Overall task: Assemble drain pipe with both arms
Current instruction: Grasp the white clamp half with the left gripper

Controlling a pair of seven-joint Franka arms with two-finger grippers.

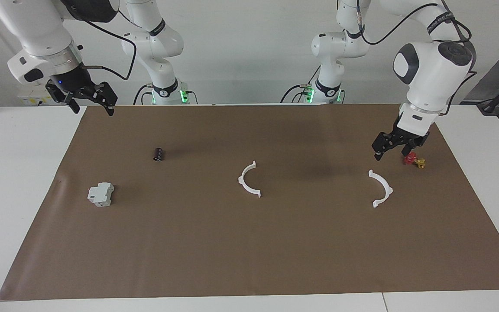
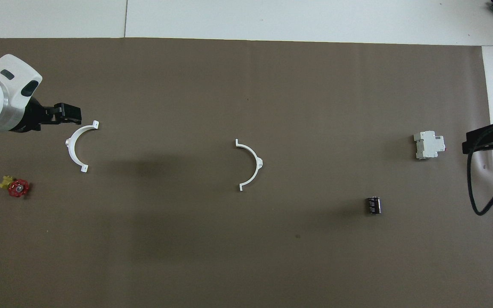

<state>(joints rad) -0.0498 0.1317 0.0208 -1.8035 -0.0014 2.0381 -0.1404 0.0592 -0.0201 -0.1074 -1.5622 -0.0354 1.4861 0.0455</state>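
Note:
The drain pipe lies as two separate white half-rings on the brown mat. One half-ring point(image 1: 241, 181) point(image 2: 257, 161) rests at the mat's middle. The other half-ring point(image 1: 389, 187) point(image 2: 70, 147) lies toward the left arm's end. My left gripper point(image 1: 391, 152) point(image 2: 73, 115) hangs open and empty in the air, well above the mat beside that second half-ring and the valve, touching neither. My right gripper point(image 1: 93, 108) point(image 2: 469, 143) waits open and empty, raised over the mat's edge at the right arm's end.
A small red-and-yellow valve point(image 1: 414, 160) point(image 2: 15, 187) sits beside the left gripper. A grey-white boxy block point(image 1: 101, 194) point(image 2: 429, 145) and a small black cylinder point(image 1: 158, 154) point(image 2: 373, 205) lie toward the right arm's end of the mat point(image 1: 249, 251).

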